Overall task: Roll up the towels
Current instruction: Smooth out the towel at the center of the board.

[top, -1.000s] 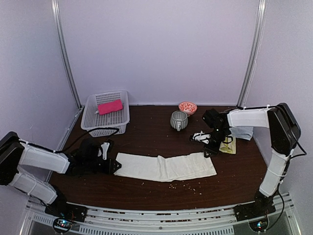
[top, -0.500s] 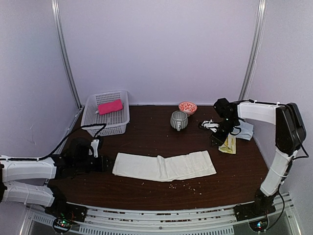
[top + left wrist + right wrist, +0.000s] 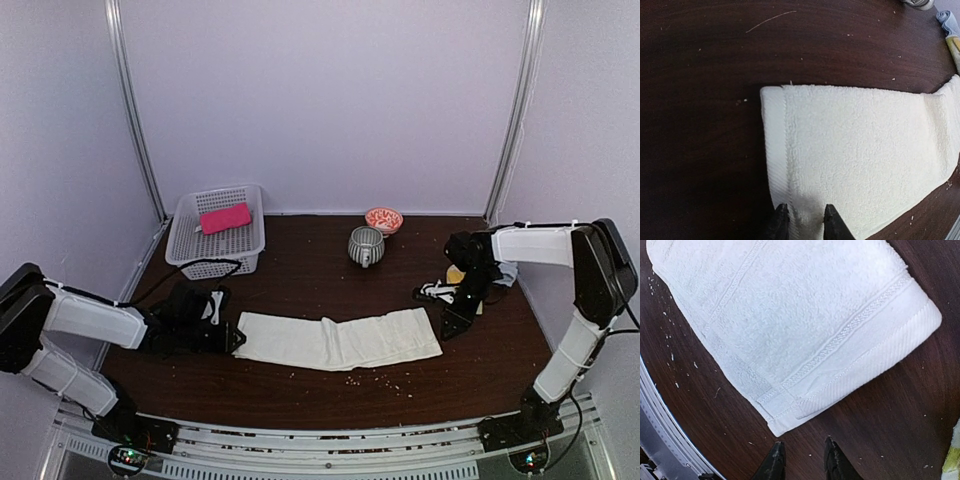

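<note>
The left gripper [image 3: 230, 338] lies low at the left end of the cream towel [image 3: 340, 340]. In the left wrist view its two dark fingertips [image 3: 781, 222] stand a narrow gap apart over the towel's near-left corner, one at the hemmed edge and the other further in over the cloth. The towel lies flat between them, and it is hard to say whether the tips press on it or only hover. The right gripper [image 3: 450, 322] hangs at the towel's right end. In its own view the tips [image 3: 774, 462] are likewise a little apart, over bare table [image 3: 300, 280] just off the towel's corner – holding nothing and touching nothing. The cream towel is spread as a long flat strip across the front middle of the table, folded lengthwise with a crease near its middle, not rolled. The pink towel [image 3: 225, 217] lies folded in the white basket [image 3: 185, 245] at the back left. Beside the right arm a yellow towel [image 3: 456, 273] and a blue-grey one [image 3: 505, 272] show only as slivers, mostly hidden by the arm – the left wrist view catches them cut off at its top right corner, too small to judge how they lie. A striped cup [image 3: 366, 245] and a small bowl [image 3: 384, 219] stand behind the towel, well apart from it. Pale crumbs dot the wood near the towel's front edge.
</note>
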